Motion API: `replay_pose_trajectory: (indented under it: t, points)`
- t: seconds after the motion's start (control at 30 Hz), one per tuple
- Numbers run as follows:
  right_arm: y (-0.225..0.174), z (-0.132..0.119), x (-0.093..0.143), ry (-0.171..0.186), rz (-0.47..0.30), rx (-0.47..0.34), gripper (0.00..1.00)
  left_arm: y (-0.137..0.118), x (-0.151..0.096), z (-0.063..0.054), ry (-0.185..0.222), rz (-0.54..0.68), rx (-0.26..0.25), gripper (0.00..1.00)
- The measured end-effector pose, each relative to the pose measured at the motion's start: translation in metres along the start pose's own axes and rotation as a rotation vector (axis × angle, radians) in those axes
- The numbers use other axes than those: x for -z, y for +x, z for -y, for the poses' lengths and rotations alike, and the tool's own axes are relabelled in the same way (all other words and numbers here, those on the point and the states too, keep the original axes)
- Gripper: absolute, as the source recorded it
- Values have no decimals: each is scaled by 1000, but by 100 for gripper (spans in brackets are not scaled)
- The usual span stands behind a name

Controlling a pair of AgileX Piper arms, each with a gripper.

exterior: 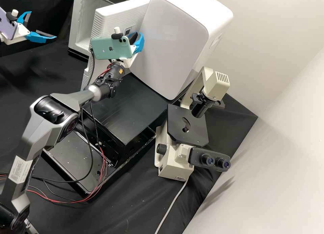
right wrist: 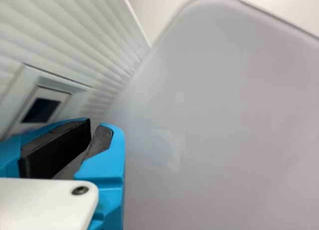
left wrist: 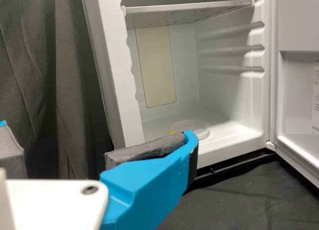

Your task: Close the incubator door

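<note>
High view: the incubator [exterior: 75, 28] stands with its door [exterior: 116, 19] open, the door's ribbed outer face, with a small display, turned partly toward the camera. To the left of the incubator is the left pincer [exterior: 42, 25], apart from it, its two blue fingers spread wide with nothing between them. The right pincer [exterior: 138, 37] is at the opposite side, by the incubator's ribbed door, closed; I cannot tell whether it touches the door. To the right of the incubator stands a white cabinet [exterior: 172, 38] with a smooth face, then a microscope [exterior: 184, 126] farther off. A black stand [exterior: 128, 105] is below the incubator in this view, on the draped tabletop [exterior: 135, 200].

Left wrist view: the left pincer is open in front of the incubator, whose inside shows side ridges and a shelf [left wrist: 189, 15]. A clear round dish [left wrist: 192, 128] sits on the incubator's floor. The door's recessed inner side angles outward from the incubator.

Right wrist view: the right pincer's finger ends are together beside the incubator's ribbed door; the white cabinet's smooth face is close by.
</note>
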Motion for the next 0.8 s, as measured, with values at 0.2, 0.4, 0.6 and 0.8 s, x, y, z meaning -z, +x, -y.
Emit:
replay_pose_trajectory:
  t: [0.2,0.4,0.6,0.8]
  points:
    - [7,-1,11,-10,-26,2,0,0,0,0,0,0,0,100]
    - [13,0,23,-18,-41,26,0,0,0,0,0,0,0,100]
    - [20,-3,35,-41,-65,44,0,0,0,0,0,0,0,100]
    - [35,-5,40,-57,-98,22,0,0,0,0,0,0,0,100]
